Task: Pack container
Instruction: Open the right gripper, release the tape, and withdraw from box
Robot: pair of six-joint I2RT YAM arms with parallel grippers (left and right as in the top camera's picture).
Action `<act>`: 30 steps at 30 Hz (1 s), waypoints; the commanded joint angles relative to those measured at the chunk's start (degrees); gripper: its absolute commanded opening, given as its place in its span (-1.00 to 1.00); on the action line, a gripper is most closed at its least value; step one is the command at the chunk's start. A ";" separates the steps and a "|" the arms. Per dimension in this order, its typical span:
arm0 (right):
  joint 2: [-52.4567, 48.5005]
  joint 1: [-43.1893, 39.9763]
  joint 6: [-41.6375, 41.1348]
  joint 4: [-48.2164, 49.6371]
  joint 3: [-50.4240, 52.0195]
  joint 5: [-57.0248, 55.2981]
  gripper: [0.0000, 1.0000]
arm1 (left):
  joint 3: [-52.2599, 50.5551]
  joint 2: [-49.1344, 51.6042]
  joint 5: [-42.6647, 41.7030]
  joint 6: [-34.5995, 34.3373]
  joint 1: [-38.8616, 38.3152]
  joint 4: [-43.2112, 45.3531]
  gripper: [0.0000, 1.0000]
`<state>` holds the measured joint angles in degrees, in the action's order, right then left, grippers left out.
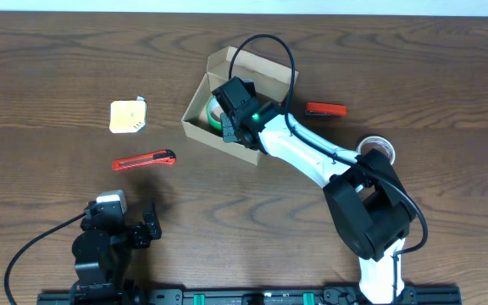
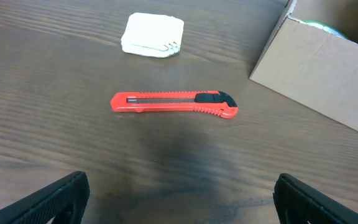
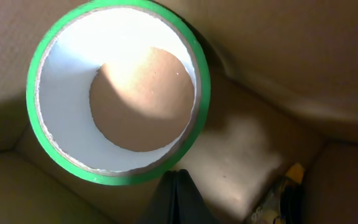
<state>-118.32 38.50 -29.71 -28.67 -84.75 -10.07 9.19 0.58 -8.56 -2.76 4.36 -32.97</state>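
The container [image 1: 200,106] is an open tan cardboard box at the table's middle back, lid flap up. It also shows at the right of the left wrist view [image 2: 322,68]. My right gripper [image 1: 231,117] reaches down inside it. In the right wrist view its fingers [image 3: 176,190] are pressed shut with nothing between them, just below a green-edged tape roll [image 3: 118,93] with a white core that lies on the box floor [image 3: 247,149]. The roll shows green in the overhead view [image 1: 213,113]. My left gripper [image 1: 139,229] is open and empty near the front left, fingers wide apart [image 2: 179,202].
A red utility knife [image 1: 144,160] [image 2: 174,104] lies left of the box, with a pale yellow pad [image 1: 128,116] [image 2: 152,35] behind it. A red stapler [image 1: 325,109] and a white tape roll [image 1: 378,148] lie right of the box. A yellow-black item [image 3: 288,193] sits in the box corner.
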 commanded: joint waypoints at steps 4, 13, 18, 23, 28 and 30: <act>0.15 0.52 3.08 2.38 0.61 -0.83 -0.97 | -0.46 -0.33 0.44 0.63 0.22 0.07 0.91; 0.26 0.44 6.19 2.51 0.59 -0.83 -0.98 | -0.46 -0.33 0.44 0.63 0.22 0.07 0.91; 2.62 0.35 6.62 0.79 0.52 -0.83 -0.98 | -0.46 -0.33 0.44 0.63 0.22 0.07 0.91; 12.13 0.37 6.62 -3.10 0.52 -0.87 -0.97 | -0.46 -0.33 0.44 0.63 0.22 0.07 0.91; 22.14 -0.02 3.50 -9.79 0.52 -1.57 -0.97 | -0.46 -0.33 0.44 0.63 0.22 0.04 0.91; 24.11 -0.70 -0.87 -14.56 0.52 -2.84 -0.76 | -0.46 -0.33 0.44 0.63 0.22 0.04 0.91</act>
<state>-96.42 38.44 -25.78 -40.14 -84.25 -10.72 9.19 0.58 -8.56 -2.76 4.36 -32.97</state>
